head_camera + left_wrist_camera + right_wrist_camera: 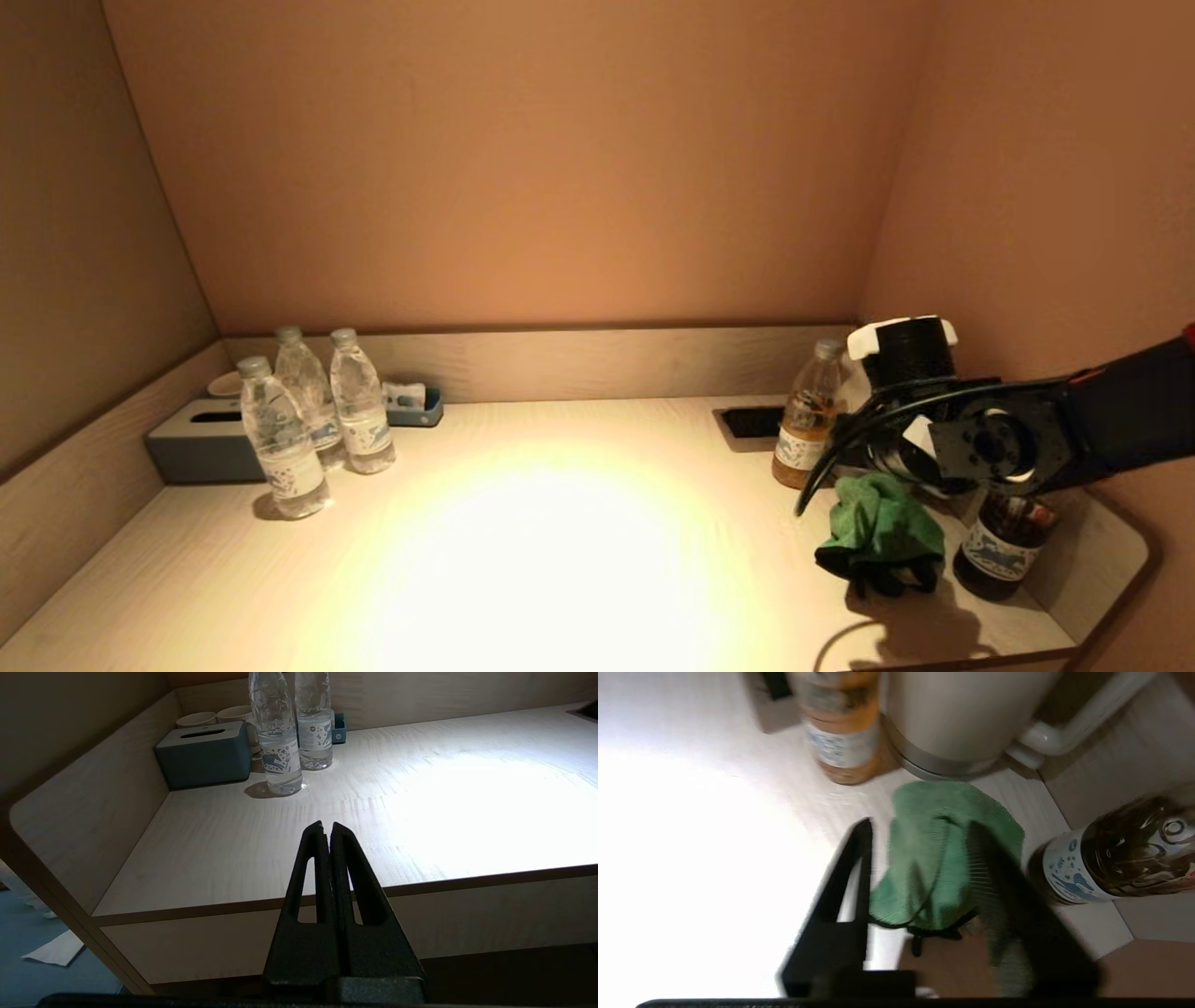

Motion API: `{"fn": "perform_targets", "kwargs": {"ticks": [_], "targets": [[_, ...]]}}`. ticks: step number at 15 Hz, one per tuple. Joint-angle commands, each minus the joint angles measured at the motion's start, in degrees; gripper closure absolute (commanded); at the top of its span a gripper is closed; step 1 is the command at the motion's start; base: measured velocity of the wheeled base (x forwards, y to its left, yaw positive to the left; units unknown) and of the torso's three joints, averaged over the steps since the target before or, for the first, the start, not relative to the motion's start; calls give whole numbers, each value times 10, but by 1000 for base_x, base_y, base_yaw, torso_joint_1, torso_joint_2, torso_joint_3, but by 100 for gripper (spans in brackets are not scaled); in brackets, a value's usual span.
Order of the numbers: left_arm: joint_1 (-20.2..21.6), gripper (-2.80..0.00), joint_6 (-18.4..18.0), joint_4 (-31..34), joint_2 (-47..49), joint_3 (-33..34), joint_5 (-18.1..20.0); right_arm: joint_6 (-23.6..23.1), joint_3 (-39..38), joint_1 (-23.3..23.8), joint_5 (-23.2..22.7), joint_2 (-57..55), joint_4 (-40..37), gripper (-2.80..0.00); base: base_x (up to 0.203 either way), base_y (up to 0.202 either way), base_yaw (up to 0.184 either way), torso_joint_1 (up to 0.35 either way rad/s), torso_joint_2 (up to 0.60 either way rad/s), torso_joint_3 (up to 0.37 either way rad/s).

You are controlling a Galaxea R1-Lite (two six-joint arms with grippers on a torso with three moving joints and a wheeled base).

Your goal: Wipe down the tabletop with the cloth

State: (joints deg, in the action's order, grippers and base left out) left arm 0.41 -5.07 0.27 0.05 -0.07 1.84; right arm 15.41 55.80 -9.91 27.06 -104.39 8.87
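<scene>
The green cloth (pixel 882 527) lies bunched at the right of the tabletop (pixel 560 523), between an orange-drink bottle and a dark bottle. My right arm's wrist (pixel 990 448) hangs over it. In the right wrist view my right gripper (pixel 920 825) is open, with one finger on each side of the cloth (pixel 934 858). I cannot tell whether the fingers touch it. My left gripper (pixel 327 826) is shut and empty, held off the table's front edge (pixel 467 879) on the left side. It does not show in the head view.
An orange-drink bottle (pixel 805 420), a dark bottle (pixel 1004 546) and a white kettle (pixel 966 718) crowd round the cloth. Three water bottles (pixel 317 420), a grey tissue box (pixel 201 448) and cups (pixel 210 717) stand back left. Walls enclose three sides.
</scene>
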Motion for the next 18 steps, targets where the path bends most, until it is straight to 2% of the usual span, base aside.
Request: {"fn": "perform_targets", "kwargs": {"ticks": [1, 6, 8, 10, 13, 16, 18], "targets": [[0, 0, 0, 0, 0, 0, 0, -8, -17, -31, -4, 71, 10, 0, 0, 0, 0, 0, 0, 0], [0, 0, 0, 0, 0, 0, 0, -37, -32, -77, 1, 194, 11, 0, 0, 0, 0, 0, 0, 0], [0, 0, 0, 0, 0, 0, 0, -68, -47, -82, 14, 234, 13, 0, 0, 0, 0, 0, 0, 0], [0, 0, 0, 0, 0, 0, 0, -76, -57, -82, 16, 252, 13, 0, 0, 0, 0, 0, 0, 0], [-1, 0, 0, 0, 0, 0, 0, -91, -86, -82, 19, 359, 10, 0, 0, 0, 0, 0, 0, 0], [-1, 0, 0, 0, 0, 0, 0, -117, -118, -83, 66, 447, 8, 0, 0, 0, 0, 0, 0, 0], [-1, 0, 0, 0, 0, 0, 0, -120, -120, -83, 70, 449, 8, 0, 0, 0, 0, 0, 0, 0]]}}
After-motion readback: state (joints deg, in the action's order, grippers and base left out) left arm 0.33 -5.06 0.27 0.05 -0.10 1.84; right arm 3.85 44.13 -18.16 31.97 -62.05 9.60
